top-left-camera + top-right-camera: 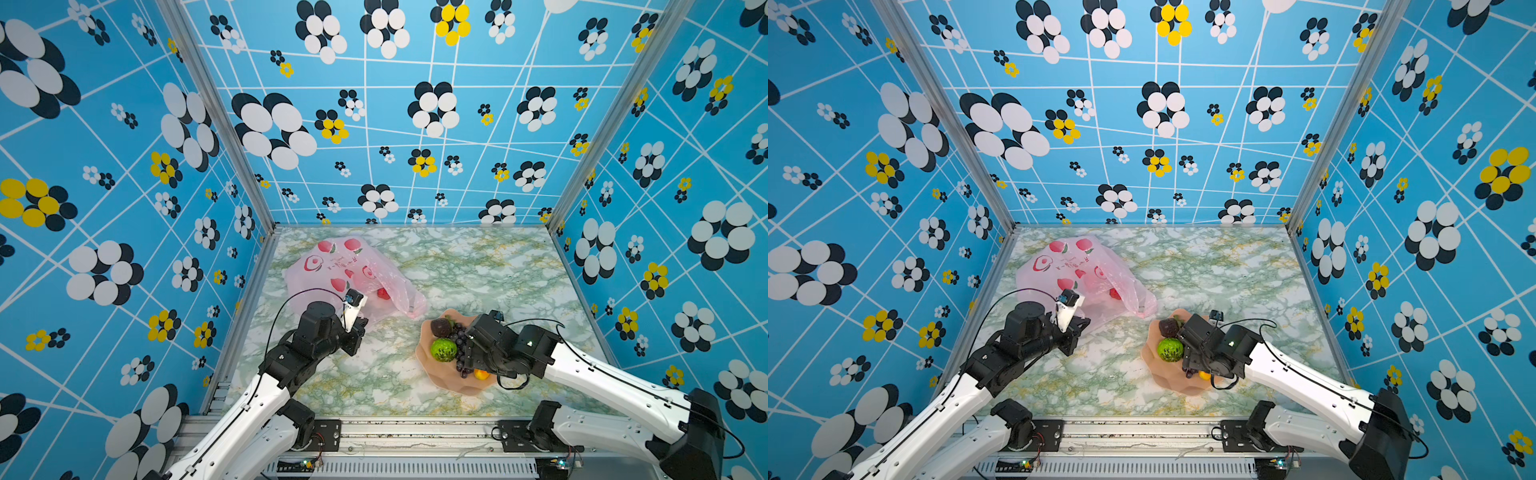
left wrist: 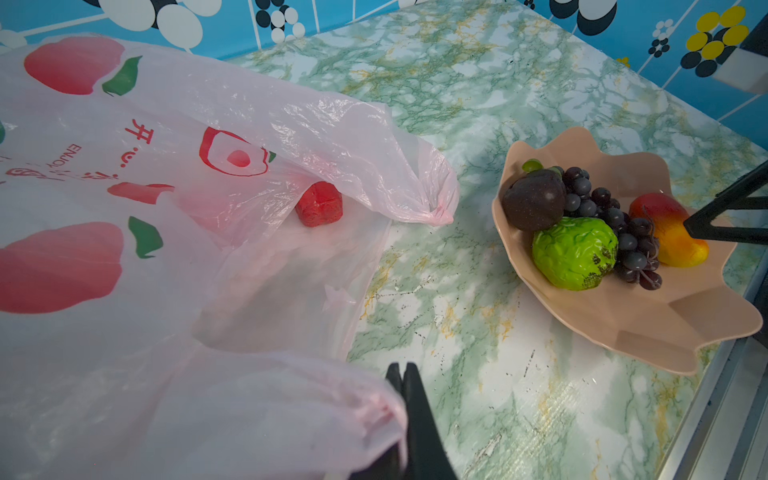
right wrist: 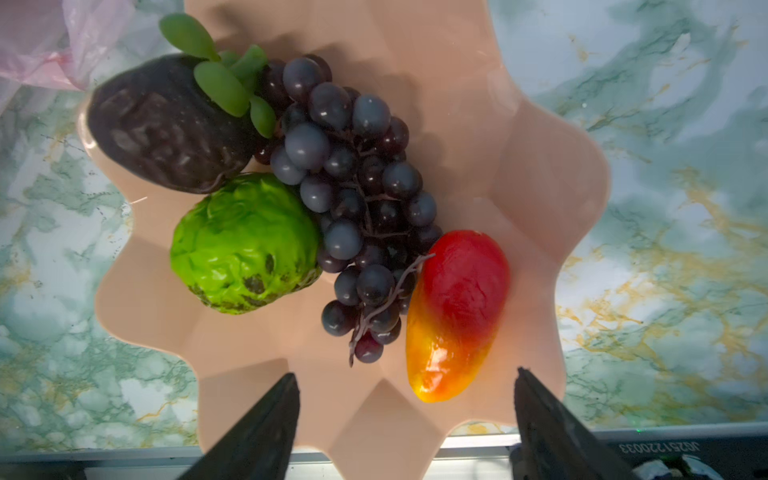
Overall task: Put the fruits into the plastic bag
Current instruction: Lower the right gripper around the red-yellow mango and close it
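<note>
The pale pink plastic bag (image 1: 332,266) lies at the back left, its mouth facing the bowl. A red strawberry (image 2: 319,203) sits just inside that mouth. My left gripper (image 2: 401,370) is shut on the bag's near edge and holds the film up. In the bowl lie a dark brown piece (image 3: 166,124), a green fruit (image 3: 245,243), dark purple grapes (image 3: 353,199) and an orange-yellow mango (image 3: 457,311). Over the bowl's near side my right gripper (image 3: 405,372) stands open, the mango's yellow end just beyond its fingertips and nothing between them.
The peach-pink scalloped bowl (image 1: 428,365) stands at the front right of the marbled table (image 1: 478,270). Blue patterned walls close in three sides. A metal rail (image 1: 395,432) runs along the front edge, just in front of the bowl's near rim.
</note>
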Robot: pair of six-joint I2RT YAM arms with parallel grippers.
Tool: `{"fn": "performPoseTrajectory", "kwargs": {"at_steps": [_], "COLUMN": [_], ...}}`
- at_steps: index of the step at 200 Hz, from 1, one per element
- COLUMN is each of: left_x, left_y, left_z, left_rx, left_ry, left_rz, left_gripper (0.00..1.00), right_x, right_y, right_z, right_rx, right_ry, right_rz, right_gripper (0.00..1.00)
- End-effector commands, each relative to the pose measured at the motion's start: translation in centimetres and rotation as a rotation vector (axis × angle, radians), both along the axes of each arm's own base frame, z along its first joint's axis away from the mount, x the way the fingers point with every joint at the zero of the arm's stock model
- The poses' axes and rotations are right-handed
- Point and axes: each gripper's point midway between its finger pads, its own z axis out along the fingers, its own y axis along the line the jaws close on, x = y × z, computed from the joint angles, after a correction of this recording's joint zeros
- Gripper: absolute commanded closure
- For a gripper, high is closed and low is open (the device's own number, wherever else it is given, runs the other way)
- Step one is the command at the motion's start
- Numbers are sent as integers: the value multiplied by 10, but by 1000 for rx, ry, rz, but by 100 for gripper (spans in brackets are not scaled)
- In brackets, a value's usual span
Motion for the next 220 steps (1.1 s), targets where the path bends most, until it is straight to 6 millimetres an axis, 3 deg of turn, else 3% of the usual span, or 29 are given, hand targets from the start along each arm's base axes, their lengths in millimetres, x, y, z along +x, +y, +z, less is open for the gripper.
{"fn": "performPoseTrajectory", "kwargs": {"at_steps": [1, 75, 139, 175, 220], "left_x": [-4, -4, -4, -4, -4], "left_y": [0, -1, 0, 0, 0], "left_z": [-5, -3, -1, -1, 0], "left_rx": [21, 17, 13, 13, 11], "left_ry": [2, -1, -8, -10, -10], "left_rz": [-13, -18, -16, -17, -17], "left_gripper": [100, 100, 100, 100, 100], "right_x": [0, -4, -2, -2, 1], "right_y": [2, -5, -5, -7, -6], "right_z": [-8, -40, -53, -56, -41], "right_rx": [3, -10, -15, -19, -3], "right_ry": [38, 106, 136, 138, 101], "right_rz": [37, 20, 21, 18, 18], "right_gripper": [20, 24, 31, 41, 58]}}
